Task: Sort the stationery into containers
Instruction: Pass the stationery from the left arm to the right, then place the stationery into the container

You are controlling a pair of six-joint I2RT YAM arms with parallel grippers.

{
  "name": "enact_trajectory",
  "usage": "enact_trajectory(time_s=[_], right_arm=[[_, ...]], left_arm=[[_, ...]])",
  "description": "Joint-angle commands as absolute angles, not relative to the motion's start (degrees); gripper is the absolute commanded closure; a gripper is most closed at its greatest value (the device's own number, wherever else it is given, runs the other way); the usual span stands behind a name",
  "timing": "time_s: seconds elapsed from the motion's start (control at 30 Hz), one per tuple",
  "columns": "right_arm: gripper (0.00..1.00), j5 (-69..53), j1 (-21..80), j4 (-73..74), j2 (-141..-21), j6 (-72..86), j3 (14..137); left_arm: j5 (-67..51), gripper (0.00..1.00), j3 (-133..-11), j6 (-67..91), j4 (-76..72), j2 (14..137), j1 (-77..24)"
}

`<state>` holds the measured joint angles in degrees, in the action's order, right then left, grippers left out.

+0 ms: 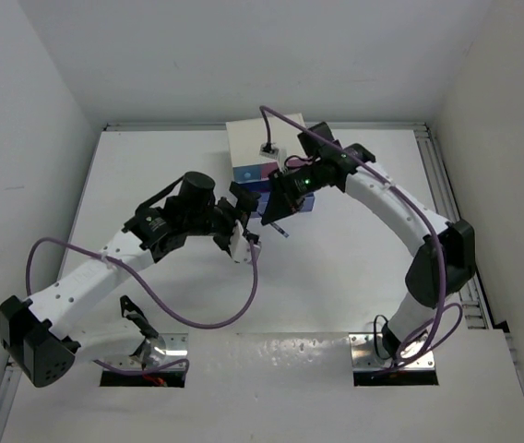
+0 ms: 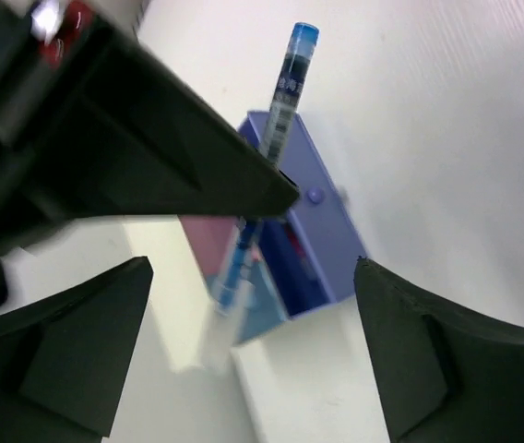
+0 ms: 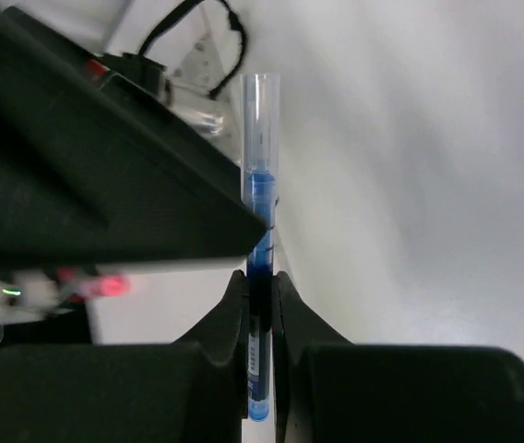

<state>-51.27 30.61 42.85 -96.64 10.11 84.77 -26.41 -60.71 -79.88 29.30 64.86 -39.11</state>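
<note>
Evidently the step in hand was dropping the blue pen point(image 3: 260, 185) into the wide periwinkle drawer point(image 2: 322, 221). That drawer stood pulled out toward the near side of the white cabinet point(image 1: 257, 138), at the far middle of the table point(image 1: 151, 166). The right gripper point(image 3: 260, 281) had its jaws closed on the pen's lower barrel. The pen hung steeply tilted, either over the drawer's front edge or just near of it; I could not tell which. The left gripper point(image 2: 253, 268) hovered just to the near left with its jaws wide apart, holding nothing. Something red showed inside the drawer, too blurred to name.

To do it well, I judged, the right wrist should level the pen so that its length ran along the drawer's long side. It should then lower the pen until both ends sat inside the walls before the jaws parted. Released at a tilt, the pen could bridge the front wall and tip out onto the table. The left arm was close, so it should keep off the right arm's path.
</note>
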Motion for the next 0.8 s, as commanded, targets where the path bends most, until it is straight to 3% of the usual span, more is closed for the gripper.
enact_trajectory(time_s=[0.0,0.13,0.27,0.47,0.77], right_arm=[[1.0,-47.74,27.7,50.07,-98.33,-8.61,93.93],[1.0,-36.85,26.02,63.1,-104.14,-30.02,106.41],[1.0,-25.08,25.31,59.07,-105.21,-47.23,103.2],[1.0,-17.23,25.66,47.65,-108.19,-54.14,98.79],[1.0,-12.57,26.1,33.68,-111.71,-61.96,93.44]], left_arm=[[-23.65,0.0,-63.45,-60.1,21.98,63.2,-37.01],[-22.23,0.0,-67.75,-44.06,25.2,63.98,-29.3],[-25.64,0.0,-72.59,-29.91,29.08,67.14,-21.46],[-36.82,0.0,-71.28,-14.6,32.26,71.98,-9.77],[-35.77,0.0,-61.44,-11.08,26.89,67.67,-6.59]])
